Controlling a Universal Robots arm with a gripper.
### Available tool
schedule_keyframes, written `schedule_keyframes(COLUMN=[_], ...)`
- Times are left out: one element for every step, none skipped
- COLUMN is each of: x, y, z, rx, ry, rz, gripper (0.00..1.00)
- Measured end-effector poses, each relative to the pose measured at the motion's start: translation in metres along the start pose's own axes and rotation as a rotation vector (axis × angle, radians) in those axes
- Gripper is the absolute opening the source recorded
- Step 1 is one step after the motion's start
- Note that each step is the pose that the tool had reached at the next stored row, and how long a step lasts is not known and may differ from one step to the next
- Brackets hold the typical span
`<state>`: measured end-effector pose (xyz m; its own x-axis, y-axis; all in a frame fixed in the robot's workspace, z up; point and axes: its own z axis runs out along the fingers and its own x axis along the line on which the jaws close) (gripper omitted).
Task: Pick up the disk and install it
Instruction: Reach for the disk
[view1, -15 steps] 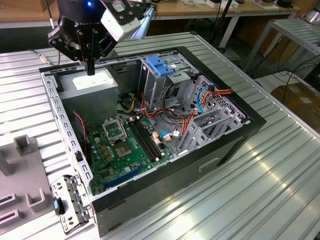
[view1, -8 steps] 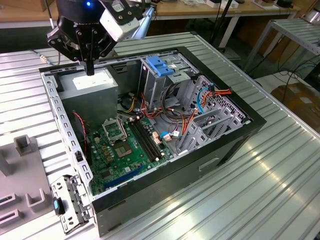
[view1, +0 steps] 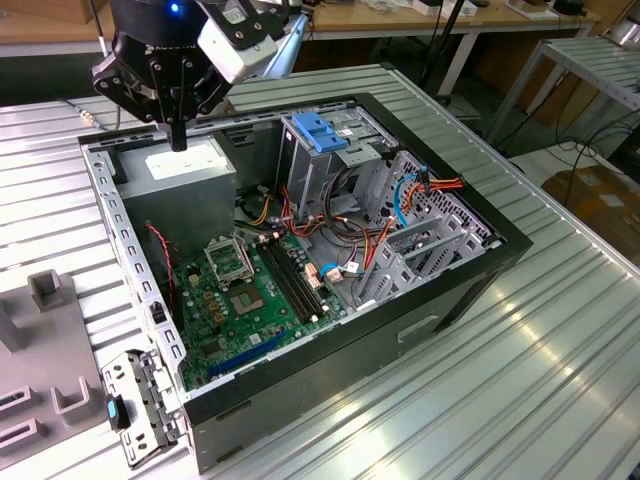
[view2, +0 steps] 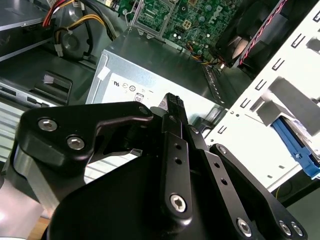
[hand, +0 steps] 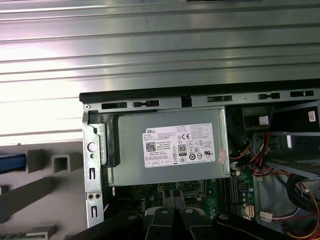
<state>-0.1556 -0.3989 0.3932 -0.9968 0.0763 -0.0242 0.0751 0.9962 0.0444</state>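
My gripper (view1: 178, 140) hangs just above the grey power supply (view1: 190, 175) in the back corner of the open computer case (view1: 470, 290), on the exterior view's left. Its black fingers stand together and hold nothing, as both wrist views show (view2: 172, 102) (hand: 175, 200). Of the disk I see just a blue rail edge with a sliver of metal (view2: 296, 147), lying outside the case beyond the perforated rear panel (view2: 260, 125). The same blue strip (hand: 11, 162) shows beside grey fixture blocks. Its label and body are cut off.
A blue-topped drive cage (view1: 318, 132) stands at the case's back. The motherboard (view1: 240, 300) lies on the floor and red and orange cables (view1: 400, 215) run beside metal brackets. A grey fixture (view1: 50, 290) sits outside the case on the ribbed metal table (view1: 520, 380).
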Motion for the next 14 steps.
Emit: schedule_keyframes(x=[0.0003, 0.0005, 0.0006, 0.0009, 0.0012, 0.0014, 0.0016, 0.0020, 0.0023, 0.0027, 0.0029, 0.0031, 0.0033, 0.0035], y=[0.0000, 0.0000, 0.0000, -0.0001, -0.0001, -0.0001, -0.0001, -0.0002, -0.0002, -0.0002, -0.0002, -0.0002, -0.0003, -0.0003], z=[0.0000, 0.0000, 0.0000, 0.0000, 0.0000, 0.0000, 0.0000, 0.0000, 0.0000, 0.0000, -0.0001, 0.0000, 0.0000, -0.0001], rx=[0.0000, 0.0000, 0.0000, 0.0000, 0.0000, -0.0001, -0.0001, 0.0000, 0.0000, -0.0001, 0.0000, 0.0000, 0.0000, 0.0000], ry=[0.0000, 0.0000, 0.0000, 0.0000, 0.0000, 0.0000, 0.0000, 0.0000, 0.0000, -0.0001, 0.0000, 0.0000, 0.0000, 0.0000], rz=[0.000, 0.000, 0.000, 0.000, 0.000, 0.000, 0.000, 0.000, 0.000, 0.000, 0.000, 0.000, 0.000, 0.000], gripper=[0.11, 0.11, 0.11, 0.11, 0.11, 0.11, 0.11, 0.11, 0.11, 0.11, 0.11, 0.11, 0.11, 0.11])
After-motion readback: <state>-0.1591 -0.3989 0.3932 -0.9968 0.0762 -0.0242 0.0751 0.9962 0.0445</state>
